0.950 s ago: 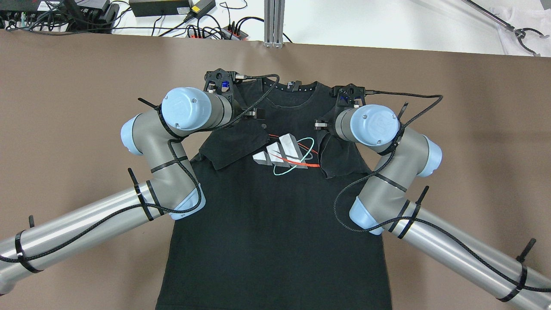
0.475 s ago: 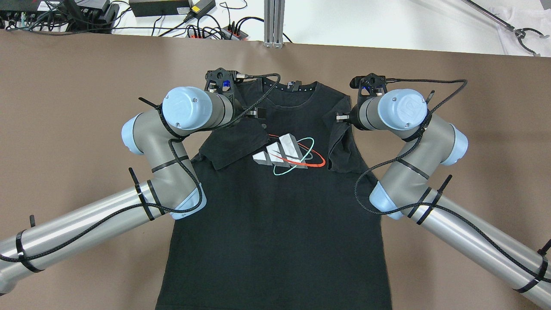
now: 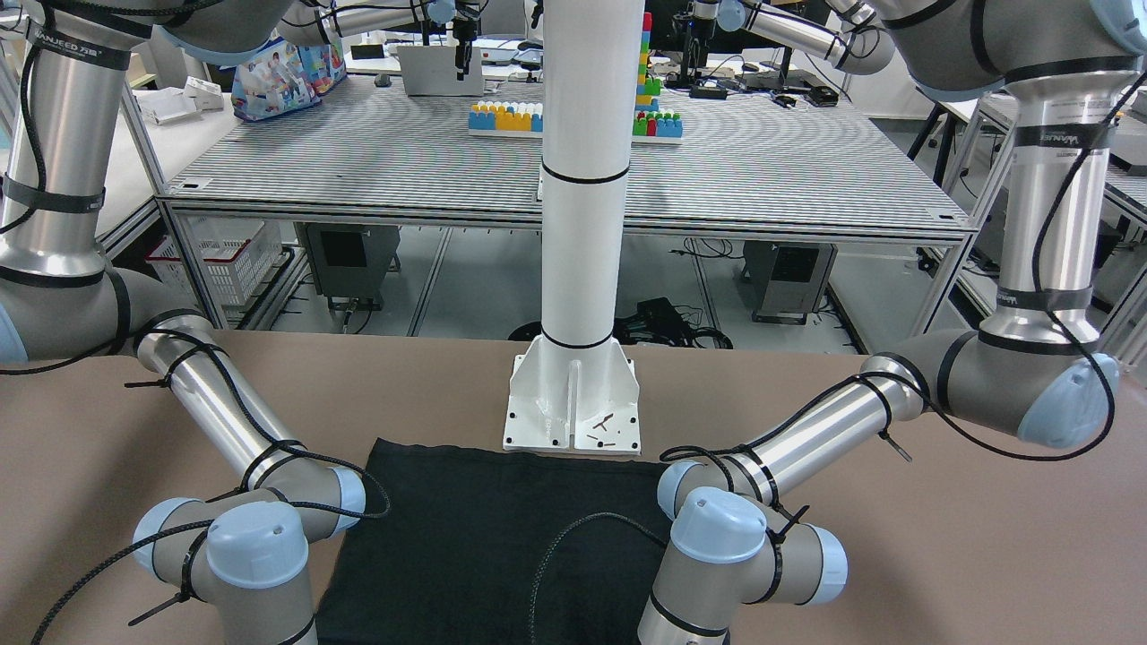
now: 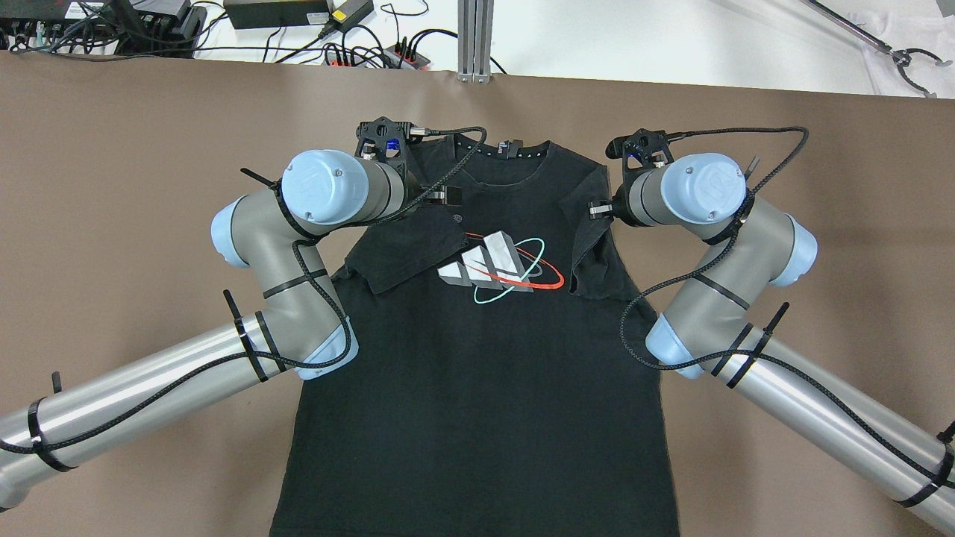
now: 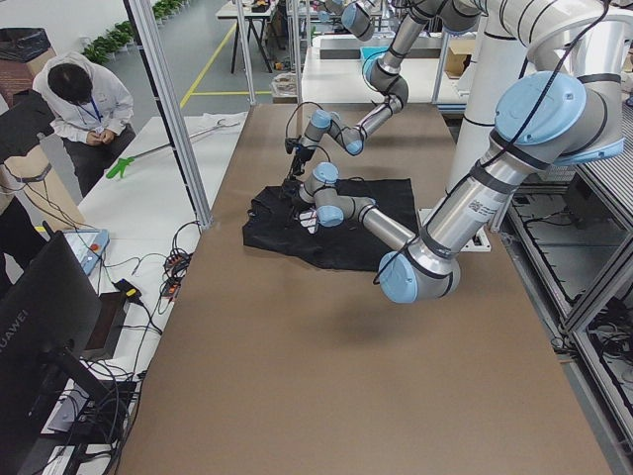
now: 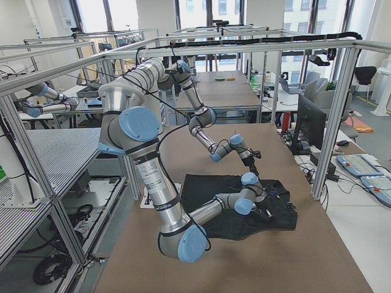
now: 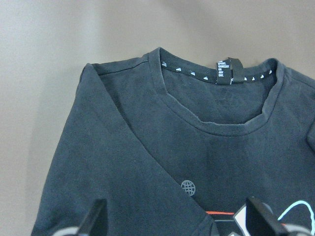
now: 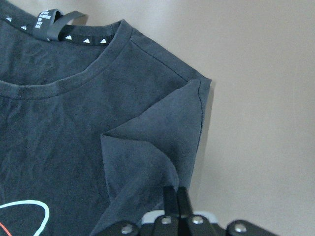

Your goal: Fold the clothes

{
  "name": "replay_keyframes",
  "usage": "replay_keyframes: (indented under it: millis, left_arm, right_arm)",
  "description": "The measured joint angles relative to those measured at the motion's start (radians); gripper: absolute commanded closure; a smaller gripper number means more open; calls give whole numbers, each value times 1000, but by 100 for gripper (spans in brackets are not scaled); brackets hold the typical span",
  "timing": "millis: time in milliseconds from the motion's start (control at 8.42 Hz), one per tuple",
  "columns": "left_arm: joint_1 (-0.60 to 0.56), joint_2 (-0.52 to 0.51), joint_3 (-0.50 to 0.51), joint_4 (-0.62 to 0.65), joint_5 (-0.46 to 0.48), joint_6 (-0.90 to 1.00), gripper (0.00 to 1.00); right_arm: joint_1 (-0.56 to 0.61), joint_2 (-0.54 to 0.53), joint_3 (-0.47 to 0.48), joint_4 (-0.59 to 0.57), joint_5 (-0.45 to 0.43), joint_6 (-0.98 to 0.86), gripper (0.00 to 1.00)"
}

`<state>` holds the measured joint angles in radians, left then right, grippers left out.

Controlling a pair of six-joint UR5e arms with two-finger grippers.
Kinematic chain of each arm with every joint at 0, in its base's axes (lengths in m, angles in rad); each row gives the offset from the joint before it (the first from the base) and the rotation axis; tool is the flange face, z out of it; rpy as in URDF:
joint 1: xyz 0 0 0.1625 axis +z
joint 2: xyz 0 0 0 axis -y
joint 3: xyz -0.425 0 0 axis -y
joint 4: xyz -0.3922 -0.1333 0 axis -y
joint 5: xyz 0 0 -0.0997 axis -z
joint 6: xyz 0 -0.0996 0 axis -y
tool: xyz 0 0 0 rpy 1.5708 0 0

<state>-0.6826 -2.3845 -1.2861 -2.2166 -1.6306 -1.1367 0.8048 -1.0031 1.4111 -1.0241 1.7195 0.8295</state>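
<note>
The black T-shirt (image 4: 477, 388) lies chest-up on the brown surface (image 4: 149, 134). Its collar (image 4: 507, 153) is on the side far from the robot, and its hem is just beside the base of the white pole (image 3: 573, 408). The sleeve on the robot's left (image 4: 403, 257) is folded in over the chest and lies flat, its corner reaching the white, red and teal logo (image 4: 496, 272). The sleeve on the robot's right (image 4: 593, 261) is also turned inward, but raised. The right fingers (image 8: 171, 201) are pressed together on a ridge of its cloth (the wrist view shows the fold rising straight up to them).

Compared with 0.9 s ago, these fingers have travelled outward, from over the chest toward the shirt's right shoulder edge. The folded sleeve now covers a narrower strip and the logo's red arc is bare. Over the last half second the shift is slight.

The left fingers (image 7: 259, 219) are spread wide above the left chest and hold nothing. The left arm stands as it did in both earlier pictures.

Beyond the far edge of the surface lie cables and power adapters (image 4: 283, 11). A person (image 5: 79, 99) is off to that side.
</note>
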Motion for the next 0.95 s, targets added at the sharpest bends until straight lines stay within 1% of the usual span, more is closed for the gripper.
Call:
replay_keyframes:
  millis: [119,237,712,950]
  left_arm:
    - [0,1,0,0,0,0,0]
    - [-1,2,-1,0,0,0,0]
    - [-1,1,-2,0,0,0,0]
    - [-1,0,-20,1,-1,-2,0]
  right_arm:
    - [0,1,0,0,0,-2,72]
    - [-1,2,0,0,0,-2,7]
    - [0,4,1,5,2,-2,6]
    - [8,13,7,8,11,6,6]
